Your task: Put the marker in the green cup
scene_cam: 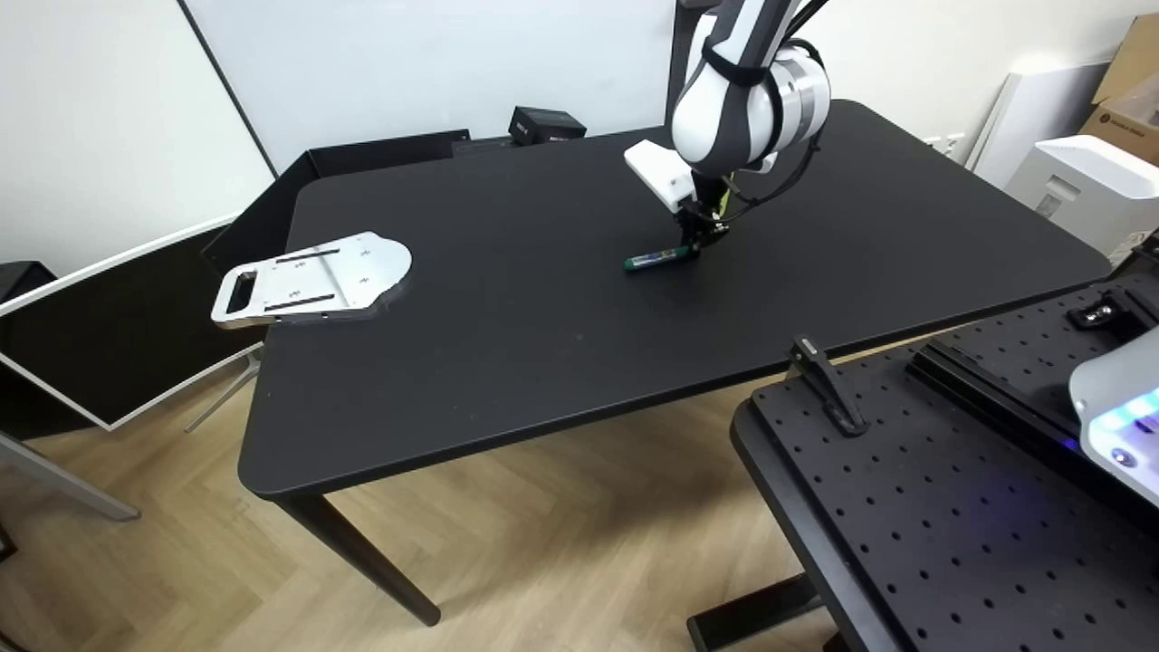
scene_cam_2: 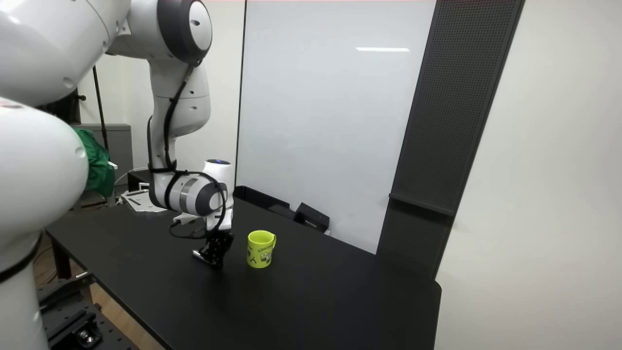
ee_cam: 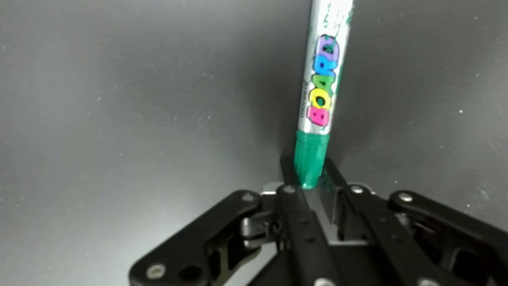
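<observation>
The marker (scene_cam: 654, 259) has a silver body with colourful lettering and a green cap. It lies level at the table surface; I cannot tell whether it touches. In the wrist view the marker (ee_cam: 321, 85) points away from my gripper (ee_cam: 308, 163), whose fingers are shut around its green cap. My gripper (scene_cam: 702, 237) points down, low over the table. In an exterior view the marker's end (scene_cam_2: 197, 253) shows beside my gripper (scene_cam_2: 214, 260). The green cup (scene_cam_2: 260, 250) stands upright, apart from the gripper. Elsewhere the arm hides nearly all of the green cup (scene_cam: 724, 201).
A flat white and grey plate (scene_cam: 317, 276) lies at the black table's (scene_cam: 471, 362) end; it also shows in an exterior view (scene_cam_2: 142, 200). A black box (scene_cam: 546, 127) sits behind the table. A perforated black stand (scene_cam: 905, 507) adjoins the table.
</observation>
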